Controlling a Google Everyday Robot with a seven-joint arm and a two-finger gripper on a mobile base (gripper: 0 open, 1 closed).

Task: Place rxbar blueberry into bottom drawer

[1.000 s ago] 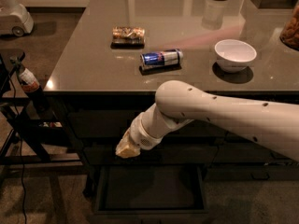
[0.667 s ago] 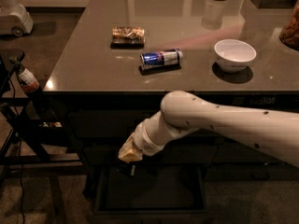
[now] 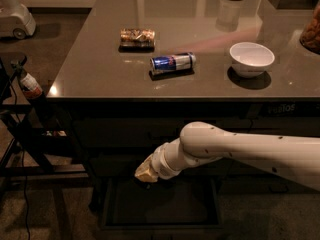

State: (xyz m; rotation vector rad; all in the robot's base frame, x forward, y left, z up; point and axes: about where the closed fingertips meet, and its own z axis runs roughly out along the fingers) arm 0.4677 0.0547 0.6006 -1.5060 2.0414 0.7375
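Claw: the claw [image 3: 146,173] sits at the end of the white arm [image 3: 240,146], below the table's front edge and left of its middle. It is over the back left part of the open bottom drawer [image 3: 175,209].
Change: over the last second the claw has sunk lower and slid a little to the right, from the level of the upper drawer fronts down to the mouth of the bottom drawer.
Claw state: it is shut, but I cannot tell whether it has hold of anything; only a pale, blunt tip shows.
Rxbar blueberry: not visible. It is not on the table [image 3: 100,69] and does not show on the dark drawer floor. My guess is that the claw carries it, hidden at the tip.
Table top: unchanged. The brownish snack packet [image 3: 137,37] lies toward the left edge, the can [image 3: 172,62] lies on its side near the middle of the front edge, and the bowl [image 3: 251,59] stands toward the right.
Bottom drawer: pulled out, with its visible floor dark and bare.
Meaning: the carry looks nearly over and the lowering is under way. What remains is likely a short descent and the release inside the drawer walls.
Risk: a release this close to the back left corner could catch the bar on the cabinet face.
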